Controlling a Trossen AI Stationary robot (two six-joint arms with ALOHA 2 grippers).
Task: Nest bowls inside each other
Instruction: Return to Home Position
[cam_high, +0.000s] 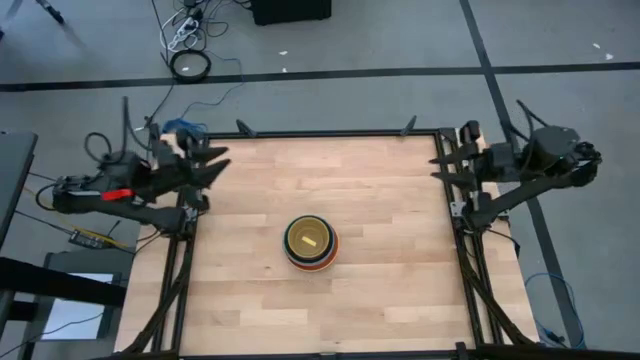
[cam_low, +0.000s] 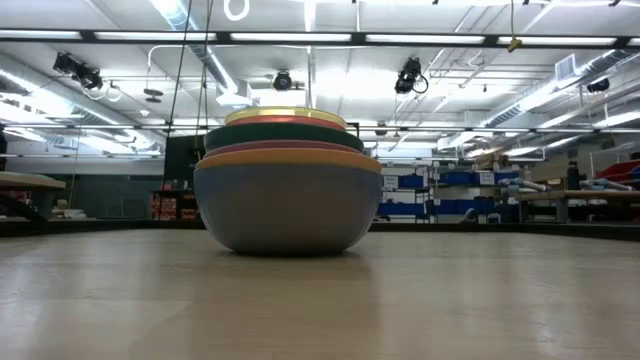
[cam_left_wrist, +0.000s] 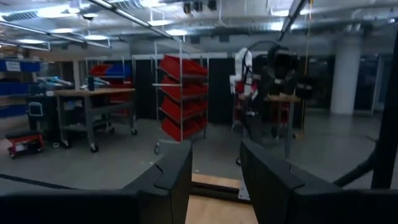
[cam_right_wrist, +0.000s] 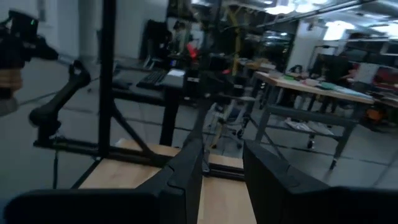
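Bowls (cam_high: 311, 243) all nested in one stack on table (cam_high: 400, 290), none loose; L gripper (cam_high: 222, 163) & R gripper (cam_high: 436, 168) open, empty, so I reckon job's done.

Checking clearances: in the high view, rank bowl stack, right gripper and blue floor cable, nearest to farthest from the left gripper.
1. bowl stack, centre of table.
2. right gripper, table's right edge.
3. blue floor cable, floor, far right.
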